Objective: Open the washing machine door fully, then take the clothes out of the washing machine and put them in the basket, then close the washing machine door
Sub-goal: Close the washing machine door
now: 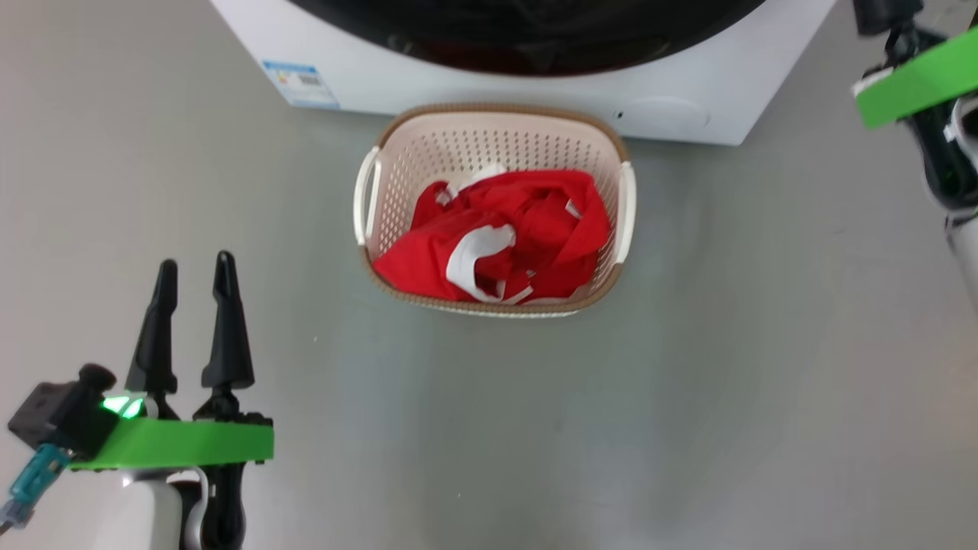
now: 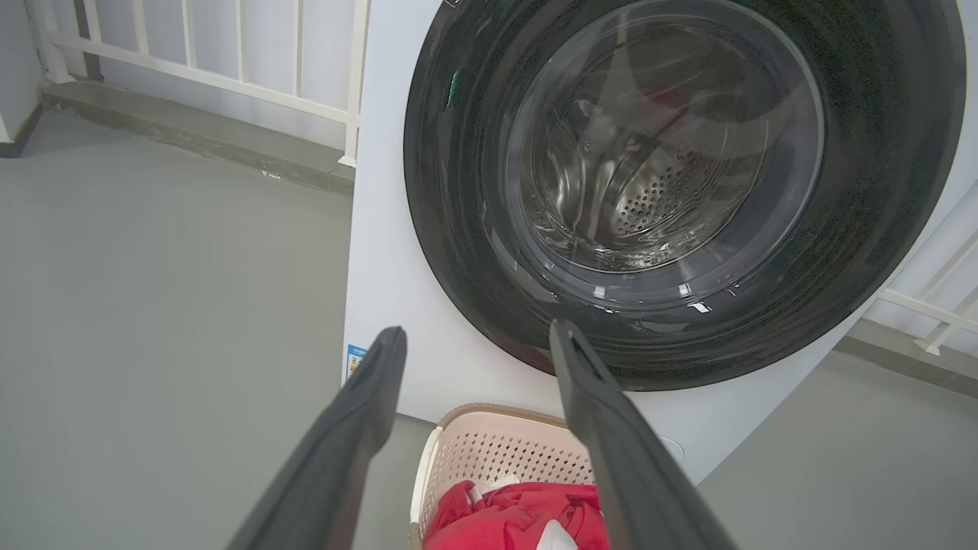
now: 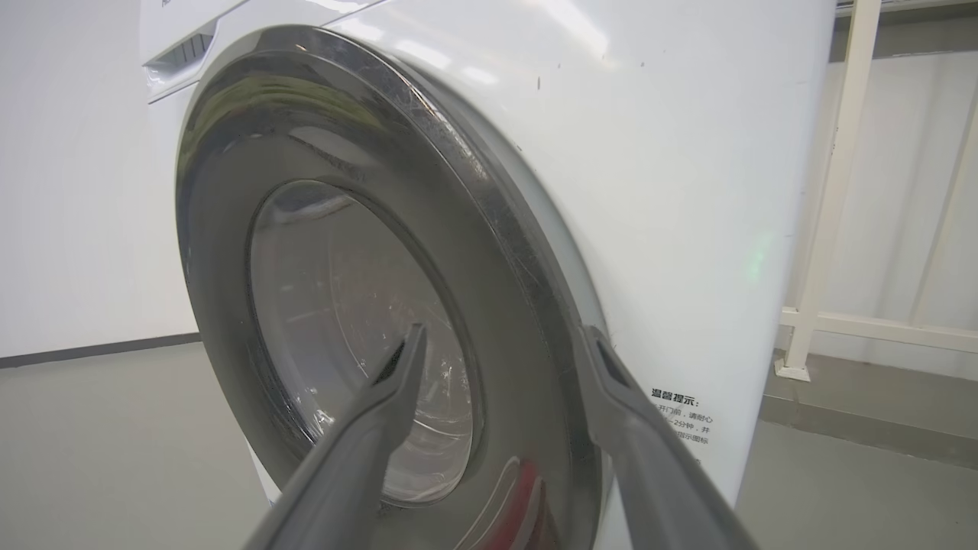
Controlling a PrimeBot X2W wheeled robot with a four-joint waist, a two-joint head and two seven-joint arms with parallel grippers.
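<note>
— Left claw [image 1: 195, 261]?
— Fingers spread, empty. The basket [image 1: 497, 109] sits ahead to its right, the clothes [image 1: 535, 229] inside.
— Right claw [image 3: 502, 332]?
— Fingers apart, gripping nothing. The washing machine door [image 3: 221, 305] lies shut just beyond its tips.

There was one washing machine [image 1: 688, 92], with one round door [image 2: 688, 191] and one small blue label [image 1: 300, 82]. There was one basket [image 1: 489, 130] with two white handles [image 1: 367, 195], and one heap of red clothes [image 1: 535, 221], though how many garments made it up could not be told. Two claws were counted, a left claw [image 1: 195, 261] and a right claw [image 3: 502, 330], each with two dark fingers [image 1: 228, 328].
</note>
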